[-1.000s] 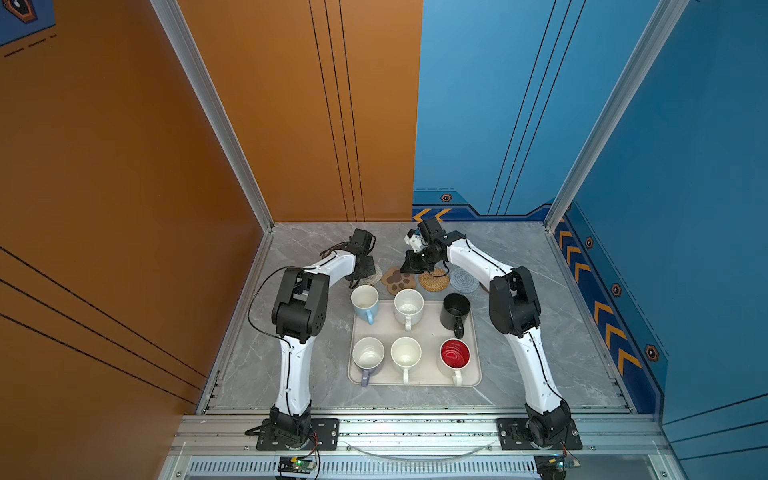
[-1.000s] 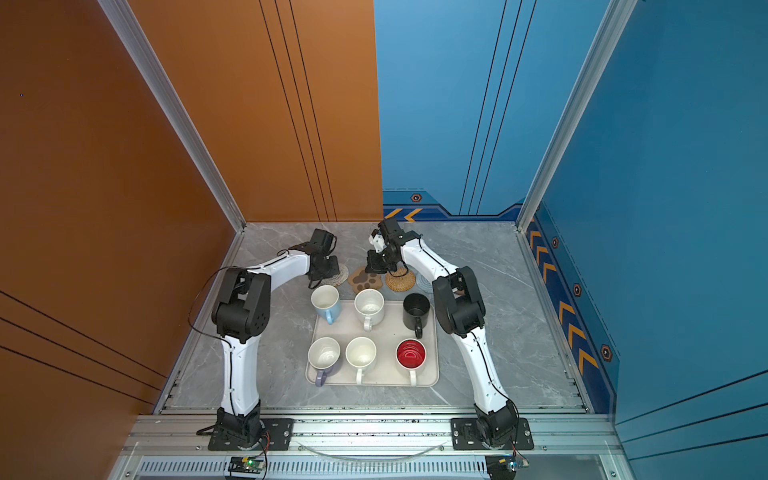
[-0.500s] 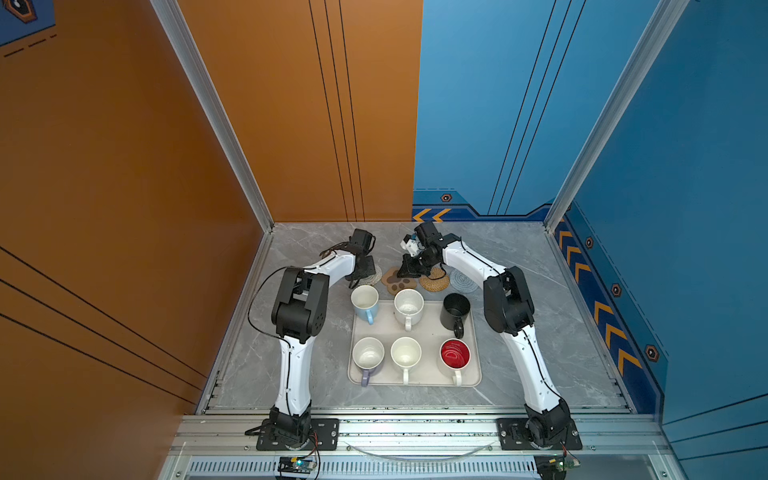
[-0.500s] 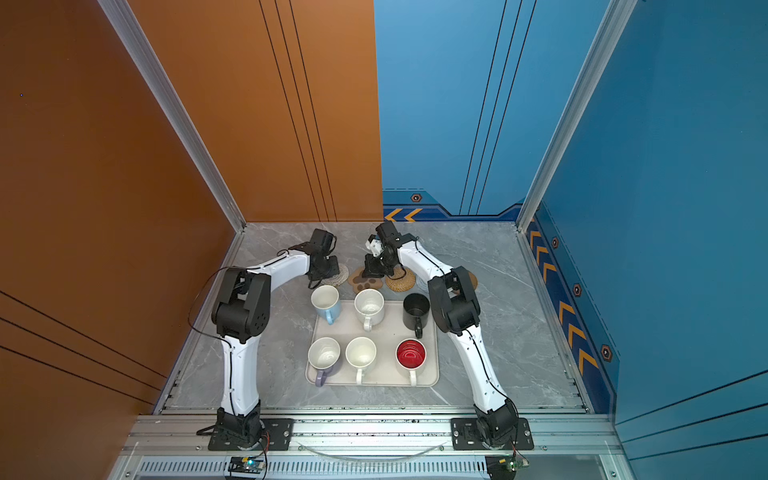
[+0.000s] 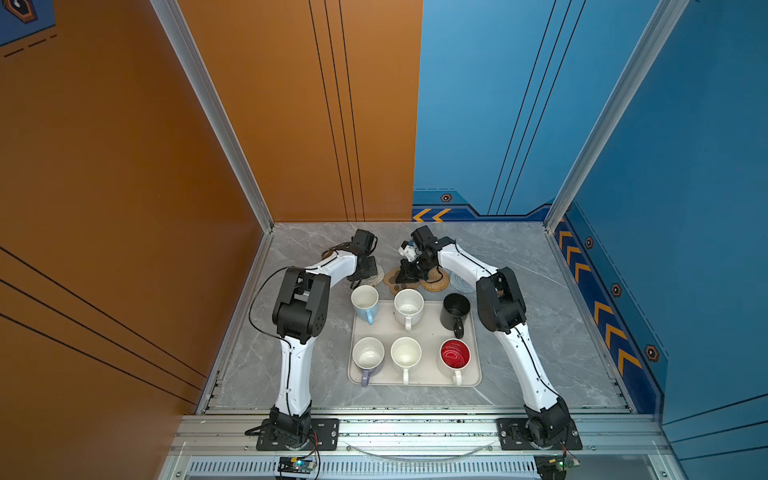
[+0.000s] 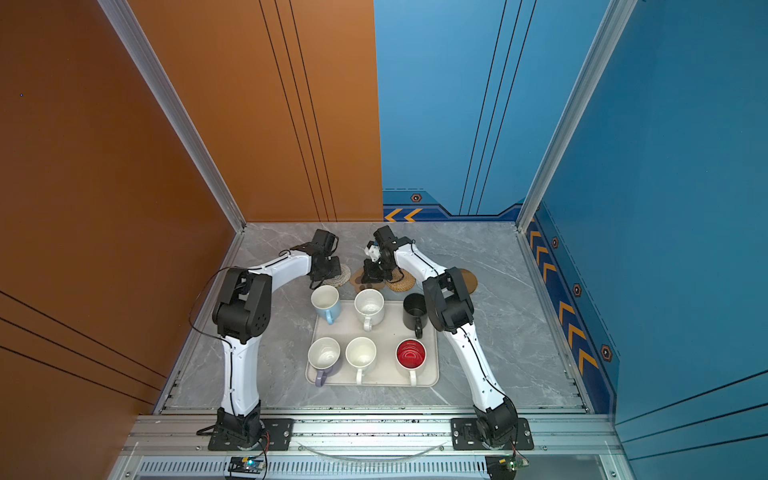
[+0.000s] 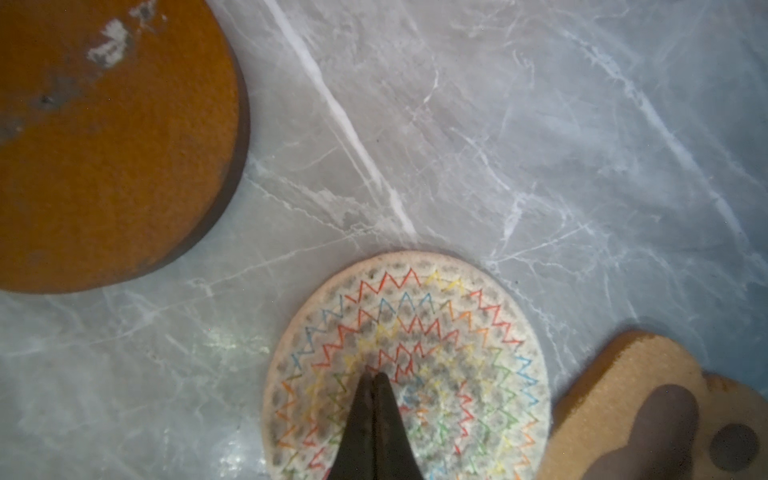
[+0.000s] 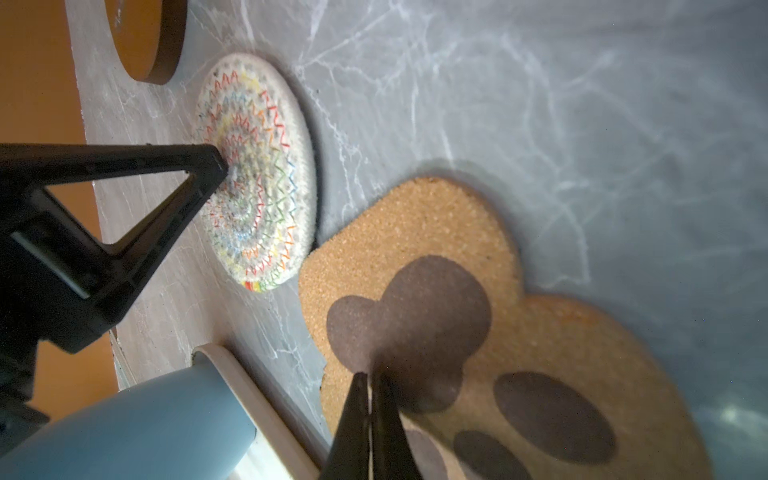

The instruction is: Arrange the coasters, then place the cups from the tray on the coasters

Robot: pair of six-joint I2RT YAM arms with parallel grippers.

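- Jaws of the left gripper point(image 7: 374, 376) are pressing together with nothing between them. Their tips are touching the centre of the white woven coaster point(image 7: 415, 328), which is lying flat on the grey marble tabletop point(image 7: 540, 145).
- Jaws of the right gripper point(image 8: 370, 374) are also pressing shut and empty. Their tips are sitting on the dark central pad of the paw-shaped cork coaster point(image 8: 415, 224).
- These two coasters are lying just beside each other, so the two pairs of jaws are standing near one another.
- One brown disc coaster point(image 7: 104, 145) is lying near the left jaws, apart from the white coaster.
- In a top view, the tan rattan coaster point(image 5: 440, 284) is lying just beside the right jaws. The grey-blue woven coaster point(image 5: 462, 282) is lying just beyond it.
- A second brown disc point(image 6: 469, 280) is lying farther from the right jaws, partly hidden by the right arm.
- The cream tray point(image 5: 430, 332) is lying near both pairs of jaws, on the side toward the arm bases, and is carrying six upright mugs.
- The light blue mug point(image 5: 365, 301) is standing nearest the left jaws, and a white mug point(image 5: 408, 305) nearest the right jaws.
- The matte black mug point(image 5: 456, 309), lilac mug point(image 5: 368, 357), second white mug point(image 5: 406, 353) and red-lined white mug point(image 5: 455, 355) are standing farther off.
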